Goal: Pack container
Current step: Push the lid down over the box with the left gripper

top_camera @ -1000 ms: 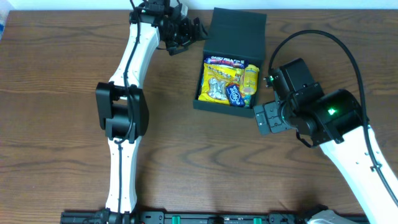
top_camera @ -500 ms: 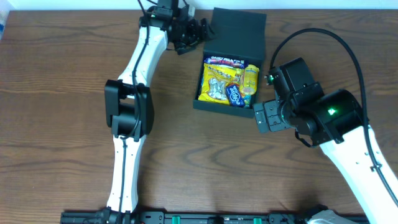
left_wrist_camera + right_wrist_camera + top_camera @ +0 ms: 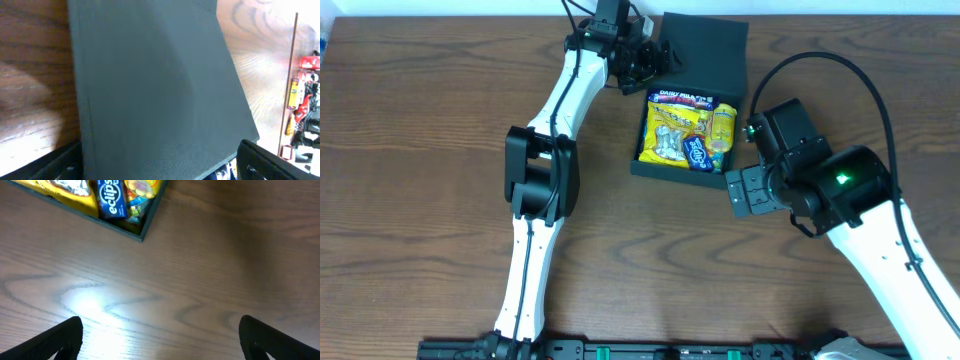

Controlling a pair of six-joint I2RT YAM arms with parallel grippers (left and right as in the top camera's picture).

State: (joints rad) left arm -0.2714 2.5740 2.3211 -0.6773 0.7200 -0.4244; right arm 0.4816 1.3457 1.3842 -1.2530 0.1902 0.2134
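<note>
The container (image 3: 663,168) is a dark teal-black box, open at the table's far middle, with its flap lid (image 3: 705,55) standing behind it. Inside lie yellow snack packets (image 3: 676,128) and a blue Eclipse gum pack (image 3: 697,151). My left gripper (image 3: 650,60) is open at the lid's left edge; in the left wrist view the lid (image 3: 160,90) fills the space between the fingers (image 3: 160,167). My right gripper (image 3: 750,192) is open and empty over bare wood just right of the box's front corner; the right wrist view shows that corner (image 3: 142,232) and the gum pack (image 3: 111,197).
The wooden table (image 3: 410,200) stretches round the box. A black cable (image 3: 840,60) loops above my right arm. The left arm's white links (image 3: 535,180) run down the table's left middle.
My left gripper has moved right, from left of the lid to its left edge. The right arm has barely moved.
</note>
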